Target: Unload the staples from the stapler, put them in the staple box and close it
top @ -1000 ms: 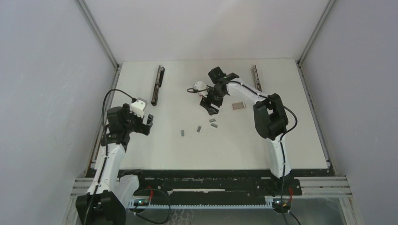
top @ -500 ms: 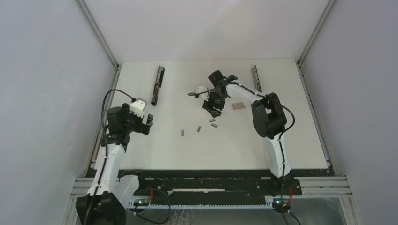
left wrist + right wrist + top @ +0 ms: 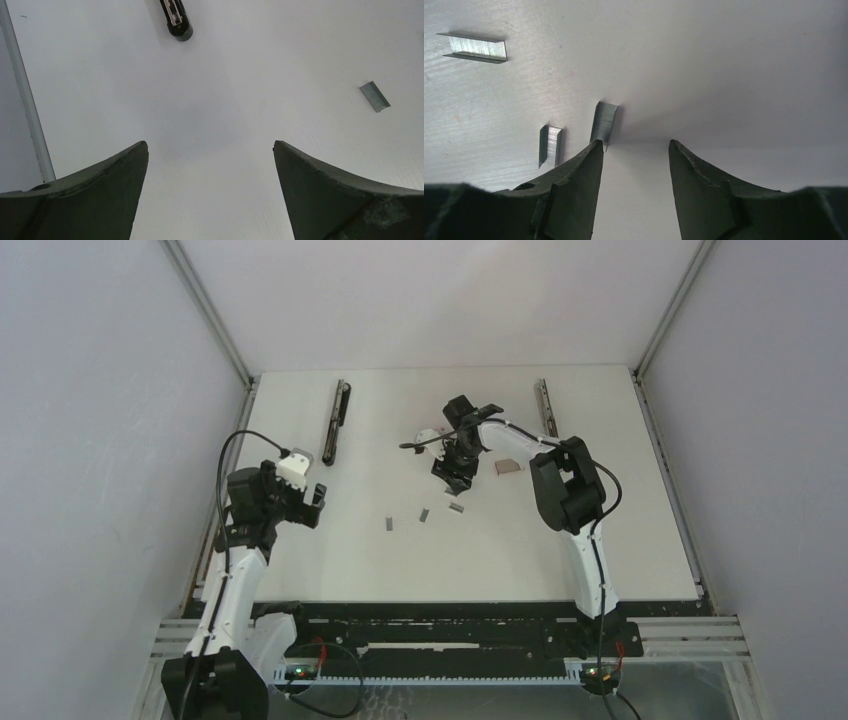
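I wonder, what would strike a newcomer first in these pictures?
The right end effector, low over the white table with jaws apart, has a grey staple strip just ahead of it. More strips lie scattered nearby, while the left end effector hangs wide open at the left edge.

A white matte rectangular tabletop (image 3: 350, 560) lies beneath the left gripper (image 3: 318, 502) and the right gripper (image 3: 455, 480). Plain pale grey walls (image 3: 100, 440) stand outside and beyond them, joined by slanting silver aluminium posts (image 3: 205, 310). The light is soft and even, with faint shadows.
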You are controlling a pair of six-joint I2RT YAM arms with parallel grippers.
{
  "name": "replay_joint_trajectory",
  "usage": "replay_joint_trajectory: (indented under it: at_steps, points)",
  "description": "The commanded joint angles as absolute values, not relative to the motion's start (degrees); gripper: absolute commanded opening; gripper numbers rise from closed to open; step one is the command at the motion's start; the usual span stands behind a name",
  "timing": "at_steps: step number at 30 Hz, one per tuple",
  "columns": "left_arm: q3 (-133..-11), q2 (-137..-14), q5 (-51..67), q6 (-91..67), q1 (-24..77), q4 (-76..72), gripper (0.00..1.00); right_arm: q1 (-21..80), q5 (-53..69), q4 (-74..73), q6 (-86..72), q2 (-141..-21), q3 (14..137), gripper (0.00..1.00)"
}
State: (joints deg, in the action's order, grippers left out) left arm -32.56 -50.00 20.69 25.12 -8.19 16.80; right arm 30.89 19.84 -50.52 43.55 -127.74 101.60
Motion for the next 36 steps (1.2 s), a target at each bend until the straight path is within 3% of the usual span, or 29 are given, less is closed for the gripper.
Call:
replay_joint_trajectory:
  at_steps: [1, 10, 17, 36]
  points:
    - [-32.04, -49.83, 20.4, 25.74, -8.44, 14.59, 1.0, 31.47, 20.85, -50.0, 44.38, -127.35, 101.68, 0.52]
    - [-32.01, -49.78, 20.3, 25.66, -8.51, 14.51, 1.0, 31.3, 24.55, -52.29, 41.45, -128.05, 104.63, 0.51]
    - [-32.02, -50.04, 20.04, 25.77, -8.44, 14.41, 1.0, 31.46, 23.37, -51.71, 38.76, -129.69, 105.86, 0.4]
    - [-31.9, -50.08, 20.14, 25.77, -8.47, 14.43, 1.0, 31.74, 23.0, -55.19, 38.45, -132.11, 108.42, 0.25]
